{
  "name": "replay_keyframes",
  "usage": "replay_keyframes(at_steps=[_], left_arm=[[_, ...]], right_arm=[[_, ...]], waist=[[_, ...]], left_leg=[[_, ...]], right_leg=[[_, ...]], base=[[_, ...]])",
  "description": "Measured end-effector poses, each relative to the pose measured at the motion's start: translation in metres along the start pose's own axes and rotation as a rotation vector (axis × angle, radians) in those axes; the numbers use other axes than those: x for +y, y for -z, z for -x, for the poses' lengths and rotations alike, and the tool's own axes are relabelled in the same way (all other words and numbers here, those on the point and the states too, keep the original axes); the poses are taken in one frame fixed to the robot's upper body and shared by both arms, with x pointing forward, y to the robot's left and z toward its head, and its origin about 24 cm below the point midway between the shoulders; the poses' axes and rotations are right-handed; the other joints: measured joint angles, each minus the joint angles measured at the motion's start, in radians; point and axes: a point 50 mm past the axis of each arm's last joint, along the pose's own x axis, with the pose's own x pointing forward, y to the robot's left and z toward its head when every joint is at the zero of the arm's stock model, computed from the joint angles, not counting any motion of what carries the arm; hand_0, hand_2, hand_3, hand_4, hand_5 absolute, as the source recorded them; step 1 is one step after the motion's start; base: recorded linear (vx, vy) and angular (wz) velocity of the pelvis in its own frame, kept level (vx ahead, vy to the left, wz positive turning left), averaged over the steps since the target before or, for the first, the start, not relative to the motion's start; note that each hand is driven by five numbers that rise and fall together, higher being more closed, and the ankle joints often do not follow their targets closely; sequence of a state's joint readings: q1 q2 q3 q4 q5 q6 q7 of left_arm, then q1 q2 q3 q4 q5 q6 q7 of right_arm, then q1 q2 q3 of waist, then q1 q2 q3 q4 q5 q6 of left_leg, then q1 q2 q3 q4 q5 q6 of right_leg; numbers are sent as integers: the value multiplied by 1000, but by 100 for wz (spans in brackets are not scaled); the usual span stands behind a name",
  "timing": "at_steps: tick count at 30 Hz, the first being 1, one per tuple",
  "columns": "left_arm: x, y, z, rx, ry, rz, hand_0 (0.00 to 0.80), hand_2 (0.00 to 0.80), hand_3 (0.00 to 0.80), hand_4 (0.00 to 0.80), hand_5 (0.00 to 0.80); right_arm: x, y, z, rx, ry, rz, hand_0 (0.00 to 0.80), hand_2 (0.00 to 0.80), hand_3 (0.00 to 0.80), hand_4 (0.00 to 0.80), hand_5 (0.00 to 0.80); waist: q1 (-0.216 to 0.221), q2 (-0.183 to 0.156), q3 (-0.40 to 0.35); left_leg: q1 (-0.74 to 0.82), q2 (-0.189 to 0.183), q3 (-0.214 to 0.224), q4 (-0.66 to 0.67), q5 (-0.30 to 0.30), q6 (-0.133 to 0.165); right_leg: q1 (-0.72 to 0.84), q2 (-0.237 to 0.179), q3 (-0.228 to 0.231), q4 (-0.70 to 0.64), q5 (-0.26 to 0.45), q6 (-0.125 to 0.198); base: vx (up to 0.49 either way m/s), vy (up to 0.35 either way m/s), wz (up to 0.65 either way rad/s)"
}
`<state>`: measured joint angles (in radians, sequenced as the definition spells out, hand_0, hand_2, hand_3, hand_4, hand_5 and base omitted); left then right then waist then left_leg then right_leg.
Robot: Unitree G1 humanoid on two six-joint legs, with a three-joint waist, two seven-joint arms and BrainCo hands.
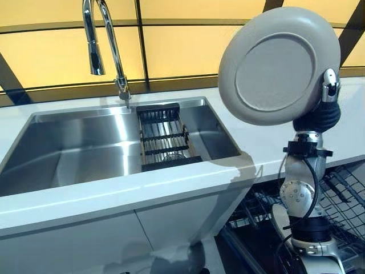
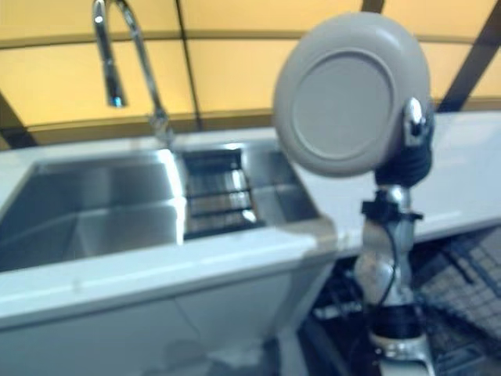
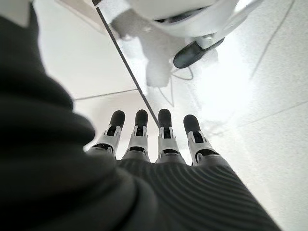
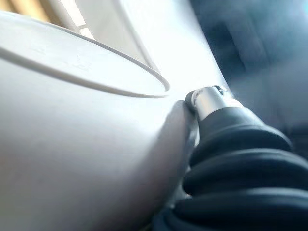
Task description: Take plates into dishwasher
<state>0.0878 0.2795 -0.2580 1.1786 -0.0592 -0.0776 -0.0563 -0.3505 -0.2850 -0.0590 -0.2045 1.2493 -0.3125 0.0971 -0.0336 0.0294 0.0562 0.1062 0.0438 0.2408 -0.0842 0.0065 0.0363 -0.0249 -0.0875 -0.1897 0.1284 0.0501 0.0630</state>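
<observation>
A round grey plate [image 1: 276, 65] is held up on edge at the right, above the counter, with its underside towards the head camera. My right hand [image 1: 326, 108] is shut on its right rim, the thumb [image 4: 207, 98] pressed on the underside and the fingers hidden behind the plate. The open dishwasher's wire rack [image 1: 342, 194] lies below the counter at the lower right, under the raised arm. My left hand [image 3: 163, 139] shows only in the left wrist view, hanging over the floor with fingers straight and holding nothing.
A steel sink [image 1: 85, 148] is set in the white counter [image 1: 114, 200] at the left, with a tall tap [image 1: 105, 40] behind it and a black drainer rack [image 1: 164, 137] inside at its right end. White cabinet fronts stand below the counter.
</observation>
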Motion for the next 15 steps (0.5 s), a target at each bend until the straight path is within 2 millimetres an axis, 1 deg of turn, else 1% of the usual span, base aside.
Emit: replay_keyframes(at_steps=[1, 2, 3, 4, 5, 7, 9, 10, 12, 13, 14, 15], left_arm=[[1, 0, 0, 2, -2, 1, 0, 0, 0, 0, 0], [0, 0, 0, 4, -1, 2, 0, 0, 0, 0, 0], [-3, -1, -1, 3, 8, 5, 0, 0, 0, 0, 0], [-5, -3, -2, 0, 11, 7, 0, 0, 0, 0, 0], [-6, -3, -2, -2, 13, 8, 0, 0, 0, 0, 0], [-8, -4, -2, -6, 18, 10, 0, 0, 0, 0, 0], [-7, -3, -2, -3, 11, 10, 0, 0, 0, 0, 0], [-5, 0, -1, 6, 2, 10, 0, 0, 0, 0, 0], [-3, 4, 0, 14, -8, 8, 0, 0, 0, 0, 0], [0, 7, 1, 20, -15, 6, 0, 0, 0, 0, 0], [3, 11, 2, 30, -22, 3, 0, 0, 0, 0, 0], [2, 12, 3, 37, -22, 3, 0, 0, 0, 0, 0]], right_arm=[[2, 4, 1, -1, 0, -61, 800, 800, 800, 800, 800], [4, 8, 2, -4, -4, -127, 800, 800, 800, 800, 800], [8, 16, 5, 13, -17, -238, 800, 800, 800, 800, 800], [9, 20, 6, 21, -18, -286, 800, 800, 800, 800, 800], [10, 25, 7, 25, -4, -371, 800, 800, 800, 800, 800], [9, 30, 9, 10, 26, -488, 800, 800, 800, 800, 800], [8, 34, 11, 5, 54, -564, 800, 800, 800, 800, 800], [8, 37, 13, 10, 64, -582, 800, 800, 800, 800, 800], [4, 38, 18, 14, 91, -596, 800, 800, 800, 800, 800], [3, 40, 21, 20, 105, -607, 800, 800, 800, 800, 800], [3, 43, 23, 33, 112, -618, 800, 800, 800, 800, 800], [3, 43, 25, 46, 115, -619, 800, 800, 800, 800, 800]], waist=[[1, -9, -5], [1, -8, -5], [10, 1, -4], [23, 3, -5], [25, 1, -5], [24, -2, -4], [26, -14, -9], [25, -29, -15], [27, -27, -34], [30, -29, -37], [28, -46, -48], [28, -50, -57]], left_leg=[[-2, -1, -2, 0, 2, -5], [-4, 0, -4, 0, 6, -10], [-6, 1, -24, 0, 8, -8], [-6, 2, -30, 0, 8, -8], [-14, 2, -33, 0, 6, -8], [-15, -3, -37, -1, 12, -28], [-16, -10, -34, -4, 16, -34], [-16, -23, -37, -4, 17, -38], [-31, -5, -32, -6, 24, -44], [-34, 4, -31, -6, 29, -46], [-31, 2, -30, -4, 32, -55], [-32, 4, -33, 0, 33, -59]], right_leg=[[7, -9, 1, -2, -6, 10], [8, -5, 1, -1, -9, 13], [4, 7, -10, -4, -9, 13], [3, 12, -10, -12, -9, 13], [7, 13, -13, -28, -9, 13], [7, 11, -14, -46, -9, 13], [17, -3, -16, -76, -19, 9], [21, -13, -18, -99, -42, -15], [17, -5, -42, -87, -53, 1], [4, -4, -42, -35, -63, -10], [3, -4, -39, -23, -91, -26], [5, 8, -37, -47, -89, -31]], base=[[-34, -72, -2], [-34, -97, -10], [-49, -147, -24], [-73, -241, -37], [-75, -246, -24], [-99, -305, -12], [-112, -337, -18], [-115, -343, -5], [-129, -340, 0], [-141, -329, -2], [-153, -349, -2], [-148, -324, -2]])
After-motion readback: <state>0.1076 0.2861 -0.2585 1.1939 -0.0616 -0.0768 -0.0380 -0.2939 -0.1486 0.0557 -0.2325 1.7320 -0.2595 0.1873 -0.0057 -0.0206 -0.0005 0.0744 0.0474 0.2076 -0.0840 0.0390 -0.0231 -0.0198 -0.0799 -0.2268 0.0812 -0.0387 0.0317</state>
